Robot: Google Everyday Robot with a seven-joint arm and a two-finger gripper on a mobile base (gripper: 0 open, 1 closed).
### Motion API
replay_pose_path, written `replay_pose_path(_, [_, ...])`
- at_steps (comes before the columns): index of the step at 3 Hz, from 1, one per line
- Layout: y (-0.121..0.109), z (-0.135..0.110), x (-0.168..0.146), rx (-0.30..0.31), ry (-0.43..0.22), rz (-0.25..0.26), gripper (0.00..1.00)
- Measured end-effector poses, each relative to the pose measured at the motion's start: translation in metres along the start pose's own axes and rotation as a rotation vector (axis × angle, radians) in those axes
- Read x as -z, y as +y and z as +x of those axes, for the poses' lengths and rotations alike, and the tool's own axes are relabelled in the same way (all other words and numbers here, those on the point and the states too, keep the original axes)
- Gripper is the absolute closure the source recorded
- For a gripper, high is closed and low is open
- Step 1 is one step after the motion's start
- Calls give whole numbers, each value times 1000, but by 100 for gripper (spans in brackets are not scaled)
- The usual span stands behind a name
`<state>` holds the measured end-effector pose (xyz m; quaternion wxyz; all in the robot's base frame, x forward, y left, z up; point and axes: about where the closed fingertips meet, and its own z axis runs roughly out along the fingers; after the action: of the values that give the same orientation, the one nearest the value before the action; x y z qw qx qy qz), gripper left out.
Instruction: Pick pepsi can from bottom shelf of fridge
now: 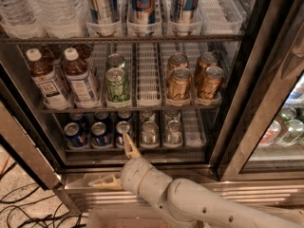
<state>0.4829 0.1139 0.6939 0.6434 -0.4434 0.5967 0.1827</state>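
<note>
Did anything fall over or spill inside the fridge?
Nothing stands out. The pepsi cans on the bottom shelf stand upright in their lanes, and so do the bottles and gold cans above. No spill shows. The open gripper is at the shelf's front, one finger by the rightmost pepsi can.

gripper (108,159) sits at the bottom shelf (156,153) front edge, fingers spread. upper finger (130,146) covers the lower front of one pepsi can (123,128). water bottles (21,8) clipped by the view's top edge. arm (199,208) runs off bottom-right.
</note>
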Motion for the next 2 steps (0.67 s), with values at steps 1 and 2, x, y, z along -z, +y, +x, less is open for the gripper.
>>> replay_pose_path(1, [-6,26,-24,-148,-6,42,0])
replay_pose_path(2, [-4,30,-26,-165,-9,40,0])
